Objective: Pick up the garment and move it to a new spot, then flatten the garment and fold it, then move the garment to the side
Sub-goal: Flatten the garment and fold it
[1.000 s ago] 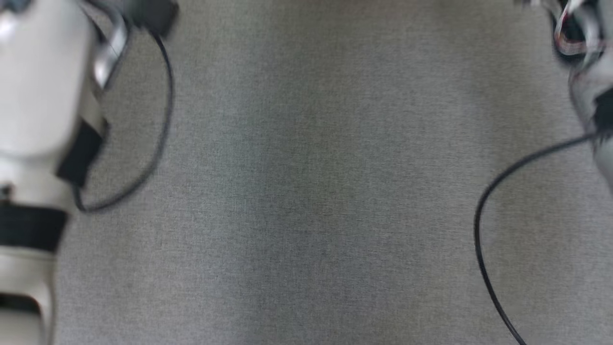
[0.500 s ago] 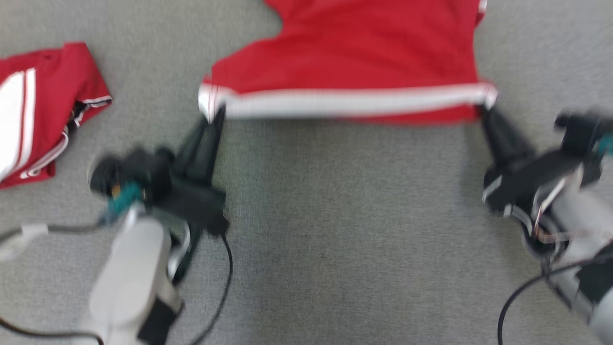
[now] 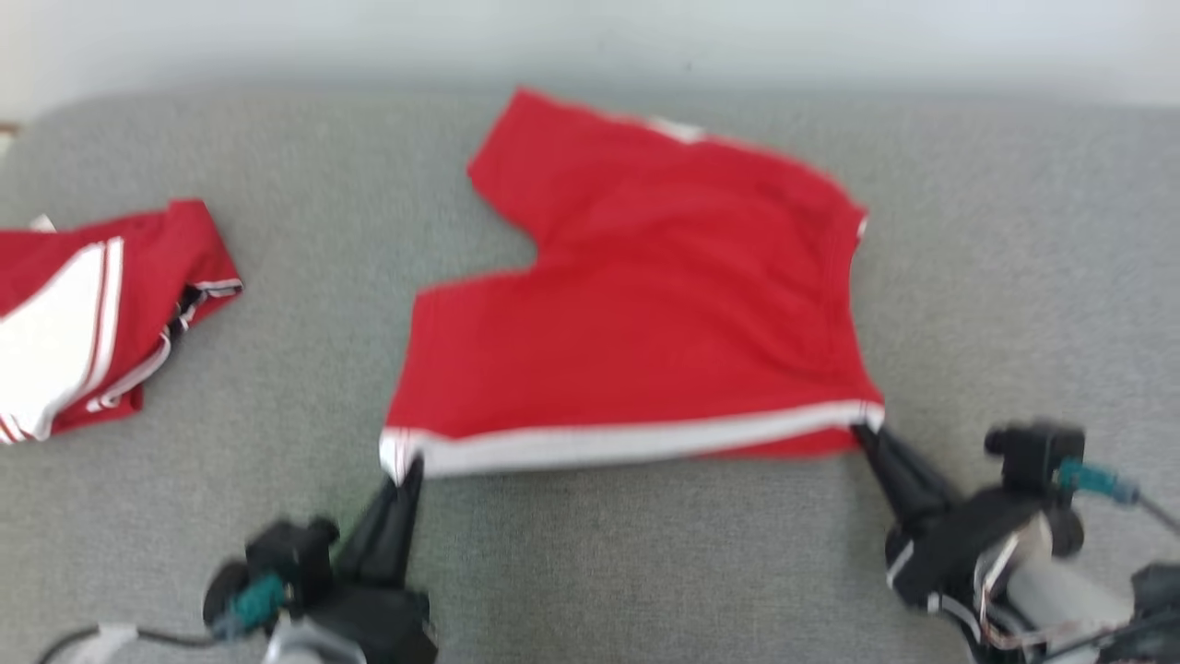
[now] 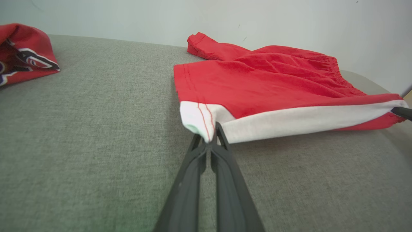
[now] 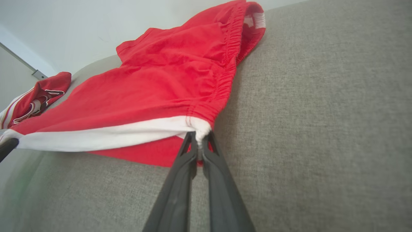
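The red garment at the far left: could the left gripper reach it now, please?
Probably not yet: the left gripper is shut on a corner of the shorts; the far-left garment lies apart.

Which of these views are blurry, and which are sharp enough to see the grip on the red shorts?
Head view: blurred, red shorts soft-edged. Left wrist view: sharp, left gripper shut on the shorts' corner. Right wrist view: sharp, right gripper likewise.

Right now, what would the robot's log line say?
left gripper: shut on red shorts, white stripe's hem end | right gripper: shut on stripe's waistband end | shorts: spread on grey surface | other red garment: apart, robot's left
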Robot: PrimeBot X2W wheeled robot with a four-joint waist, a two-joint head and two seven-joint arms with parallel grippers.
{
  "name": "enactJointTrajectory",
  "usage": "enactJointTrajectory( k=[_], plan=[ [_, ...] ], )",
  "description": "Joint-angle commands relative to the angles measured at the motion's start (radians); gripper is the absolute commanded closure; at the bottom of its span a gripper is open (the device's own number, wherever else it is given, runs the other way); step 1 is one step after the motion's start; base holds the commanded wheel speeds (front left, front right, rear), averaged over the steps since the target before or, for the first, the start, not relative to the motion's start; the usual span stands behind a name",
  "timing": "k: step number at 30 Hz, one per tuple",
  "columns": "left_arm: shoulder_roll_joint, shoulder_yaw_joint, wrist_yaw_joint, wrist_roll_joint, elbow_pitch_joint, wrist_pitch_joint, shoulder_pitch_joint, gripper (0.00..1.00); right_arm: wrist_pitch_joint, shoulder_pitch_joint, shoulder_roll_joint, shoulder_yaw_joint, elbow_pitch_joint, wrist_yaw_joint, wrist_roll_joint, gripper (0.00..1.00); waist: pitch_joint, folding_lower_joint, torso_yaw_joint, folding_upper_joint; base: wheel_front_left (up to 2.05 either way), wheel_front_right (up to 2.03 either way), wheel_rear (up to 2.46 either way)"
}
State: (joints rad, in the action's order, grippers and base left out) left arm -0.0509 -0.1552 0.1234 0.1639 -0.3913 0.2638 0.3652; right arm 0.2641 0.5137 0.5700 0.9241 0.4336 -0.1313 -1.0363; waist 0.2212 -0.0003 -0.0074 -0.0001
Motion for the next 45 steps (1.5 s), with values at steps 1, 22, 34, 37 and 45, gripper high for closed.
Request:
enactJointTrajectory(
  k=[1,22,34,37,45],
  plan=[
    [-0.003,0.005,0.001,-0.005,-0.013,0.001,-0.055,1.00,0.000,-0.052,0.004,0.007,0.003,0.001,-0.020,1.00,-0.086,0.0003,-0.004,0.0001,0.00,0.00,0.00],
    [-0.001,0.052,0.005,-0.016,-0.110,0.001,-0.344,1.00,0.000,-0.253,0.028,0.277,-0.042,0.001,-0.169,1.00,-0.241,0.0003,-0.009,0.0001,0.00,0.00,0.00],
    [-0.001,0.048,0.006,-0.044,-0.146,0.001,-0.407,1.00,0.000,-0.264,0.039,0.354,-0.079,0.001,-0.187,1.00,-0.241,0.0003,-0.013,0.0001,0.00,0.00,0.00],
    [0.000,0.060,0.006,-0.042,-0.089,0.001,-0.381,1.00,0.000,-0.243,0.037,0.304,-0.095,0.001,-0.168,1.00,-0.232,0.0003,-0.013,0.0001,0.00,0.00,0.00],
    [-0.006,0.072,0.006,-0.072,0.107,0.001,-0.225,1.00,0.000,-0.230,0.015,0.078,-0.128,0.001,-0.077,1.00,-0.175,0.0003,-0.016,0.0001,0.00,0.00,0.00]
  ],
)
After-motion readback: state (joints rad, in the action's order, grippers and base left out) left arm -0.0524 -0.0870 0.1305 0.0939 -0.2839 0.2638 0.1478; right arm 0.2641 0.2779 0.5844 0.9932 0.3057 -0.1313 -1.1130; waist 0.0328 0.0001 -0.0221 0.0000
